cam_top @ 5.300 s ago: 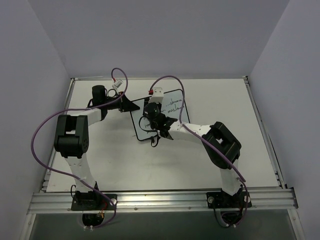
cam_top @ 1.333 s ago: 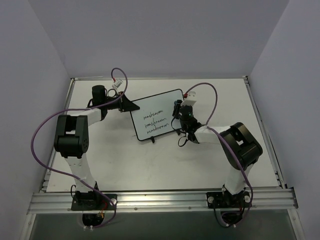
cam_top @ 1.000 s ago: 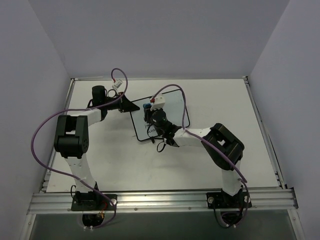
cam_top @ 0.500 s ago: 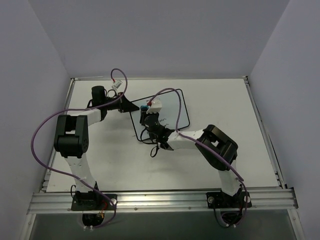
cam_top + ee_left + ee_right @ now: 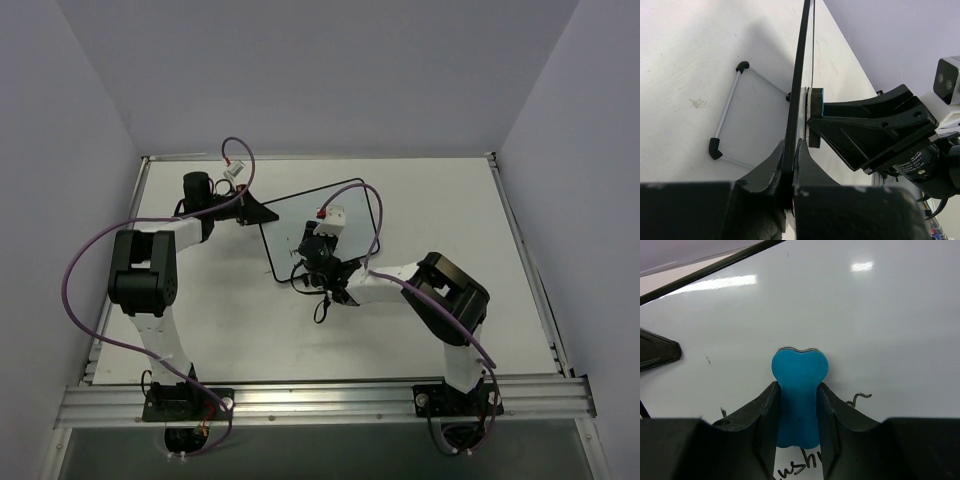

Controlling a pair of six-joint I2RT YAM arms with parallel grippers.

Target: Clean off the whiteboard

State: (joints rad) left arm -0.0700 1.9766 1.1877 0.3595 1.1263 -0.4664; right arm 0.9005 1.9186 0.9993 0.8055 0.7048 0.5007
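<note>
The whiteboard (image 5: 300, 213) stands tilted at the table's middle back, with a thin black frame. My left gripper (image 5: 262, 214) is shut on its left edge; in the left wrist view my left gripper (image 5: 791, 145) clamps the board's frame (image 5: 801, 65), seen edge-on. My right gripper (image 5: 312, 258) is shut on the blue bone-shaped eraser (image 5: 800, 370) and presses it flat on the board's face (image 5: 865, 315). In the right wrist view my right gripper (image 5: 798, 386) has black handwriting (image 5: 792, 469) left just below the eraser and a small stroke (image 5: 860, 399) to its right. The eraser's edge (image 5: 816, 117) touches the board.
The board's wire stand with two black feet (image 5: 727, 117) rests on the white tabletop (image 5: 470, 220) behind it. Purple cables (image 5: 95, 250) loop over both arms. Grey walls close in the table at left, right and back. A metal rail (image 5: 320, 398) runs along the near edge.
My right gripper came from the board's right edge, swept the eraser to the upper left, and now sits lower, mid-board. Most of the three written lines are gone. The left arm held still.
</note>
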